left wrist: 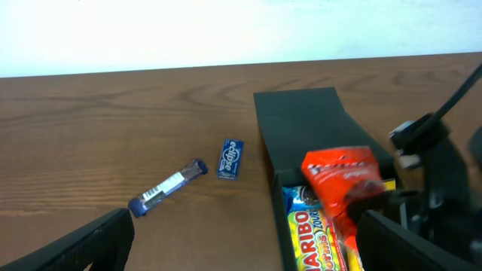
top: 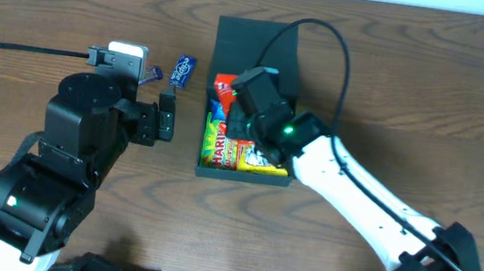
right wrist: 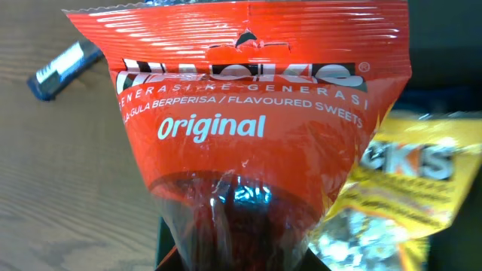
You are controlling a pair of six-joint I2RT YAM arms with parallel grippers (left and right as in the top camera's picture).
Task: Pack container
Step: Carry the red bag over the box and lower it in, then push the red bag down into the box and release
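Dark grey and matte, the container (top: 242,174) sits at mid-table with its lid flap lying open behind it; the left gripper (top: 167,117) hangs just beside it, jaws spread wide and empty; the right gripper (top: 239,96) pinches a red sweets packet (right wrist: 248,113) upright over the Haribo bag (left wrist: 309,241) inside; a blue gum packet (left wrist: 230,159) and a blue tube (left wrist: 169,187) lie on the table (top: 55,1) to its left.
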